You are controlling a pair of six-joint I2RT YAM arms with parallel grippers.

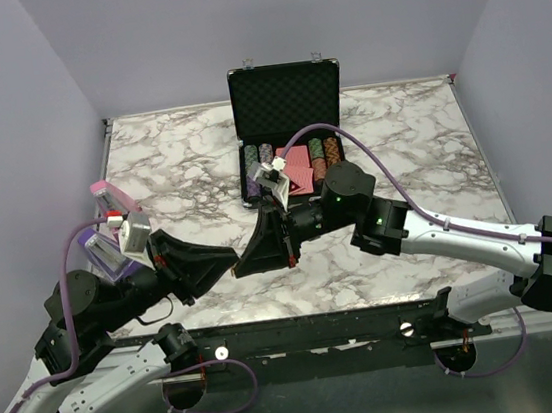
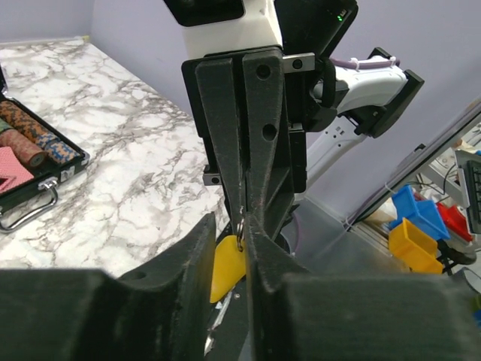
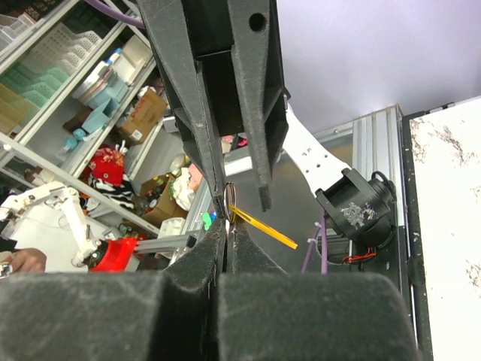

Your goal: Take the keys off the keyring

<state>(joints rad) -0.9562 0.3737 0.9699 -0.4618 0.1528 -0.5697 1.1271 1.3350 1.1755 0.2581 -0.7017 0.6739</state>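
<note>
Left wrist: right gripper (image 2: 243, 210) clenched on keyring (image 2: 225, 265); left gripper (image 2: 229, 229) flanks it, grip unclear. Thin pinch, pull may slip.

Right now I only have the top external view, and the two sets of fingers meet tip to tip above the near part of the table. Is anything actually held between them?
Observer: Yes. The left wrist view shows the right fingers shut on a small metal ring, pinched at their very tips.
Operator: And the rest of the keyring?
Observer: Its yellow tag sits off that ring, in the gap between the left fingers. I cannot tell whether they clamp it.
</note>
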